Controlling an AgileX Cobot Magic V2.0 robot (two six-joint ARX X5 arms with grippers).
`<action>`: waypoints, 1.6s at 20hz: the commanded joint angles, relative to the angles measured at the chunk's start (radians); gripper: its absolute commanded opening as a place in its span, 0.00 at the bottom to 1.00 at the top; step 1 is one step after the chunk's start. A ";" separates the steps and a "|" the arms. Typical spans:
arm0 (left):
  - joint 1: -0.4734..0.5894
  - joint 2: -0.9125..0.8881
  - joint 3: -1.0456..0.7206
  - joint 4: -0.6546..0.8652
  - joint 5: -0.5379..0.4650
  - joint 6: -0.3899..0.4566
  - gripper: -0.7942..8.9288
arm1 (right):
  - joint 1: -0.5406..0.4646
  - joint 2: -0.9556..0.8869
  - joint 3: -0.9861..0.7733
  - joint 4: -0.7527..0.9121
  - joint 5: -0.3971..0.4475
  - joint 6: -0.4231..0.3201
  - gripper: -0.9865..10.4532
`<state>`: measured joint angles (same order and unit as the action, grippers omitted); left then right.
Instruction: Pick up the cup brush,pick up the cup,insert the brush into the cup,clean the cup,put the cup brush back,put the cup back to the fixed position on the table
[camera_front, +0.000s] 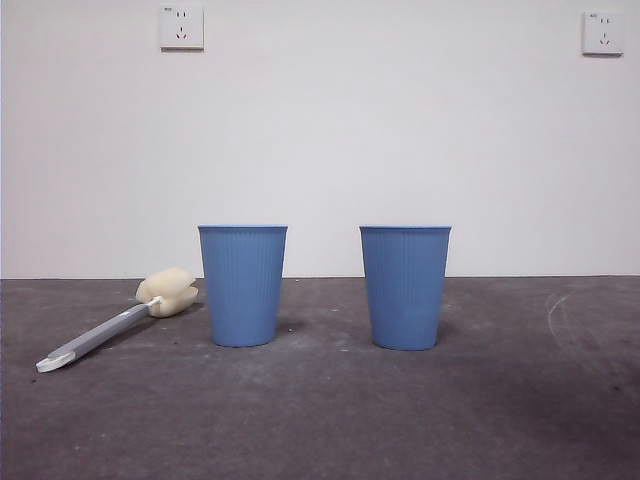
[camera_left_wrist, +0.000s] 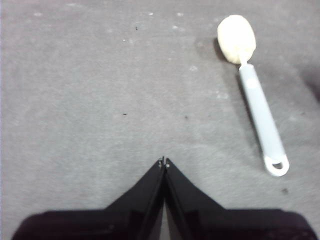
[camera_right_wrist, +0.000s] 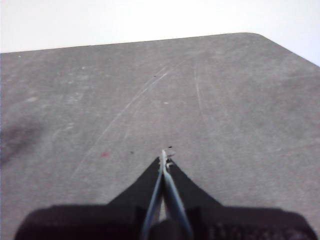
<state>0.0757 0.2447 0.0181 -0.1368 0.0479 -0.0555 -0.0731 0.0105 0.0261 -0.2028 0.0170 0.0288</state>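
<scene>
The cup brush (camera_front: 120, 322) lies flat on the table (camera_front: 330, 420) at the left, its cream sponge head (camera_front: 168, 291) near the left blue cup (camera_front: 242, 285). A second identical blue cup (camera_front: 405, 287) stands upright to the right. The brush also shows in the left wrist view (camera_left_wrist: 255, 100), lying apart from my left gripper (camera_left_wrist: 164, 162), which is shut and empty above bare table. My right gripper (camera_right_wrist: 163, 157) is shut and empty over bare table (camera_right_wrist: 150, 100). Neither gripper shows in the front view.
A white wall with two sockets (camera_front: 181, 27) (camera_front: 602, 33) stands behind the table. The table's far rounded corner (camera_right_wrist: 255, 36) shows in the right wrist view. Pale scratches (camera_right_wrist: 130, 107) mark the surface there.
</scene>
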 joint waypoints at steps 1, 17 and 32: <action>0.002 0.000 -0.006 0.011 0.035 -0.093 0.08 | 0.000 -0.002 -0.003 -0.005 -0.041 0.134 0.09; 0.002 0.163 0.438 -0.300 0.352 -0.193 0.07 | 0.001 0.152 0.366 -0.147 -0.372 0.221 0.08; -0.023 0.328 0.845 -0.822 0.560 0.108 0.07 | 0.001 0.541 0.878 -0.767 -0.653 -0.215 0.08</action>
<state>0.0570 0.5709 0.8551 -0.9516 0.5980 0.0002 -0.0731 0.5446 0.8913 -0.9585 -0.6270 -0.1196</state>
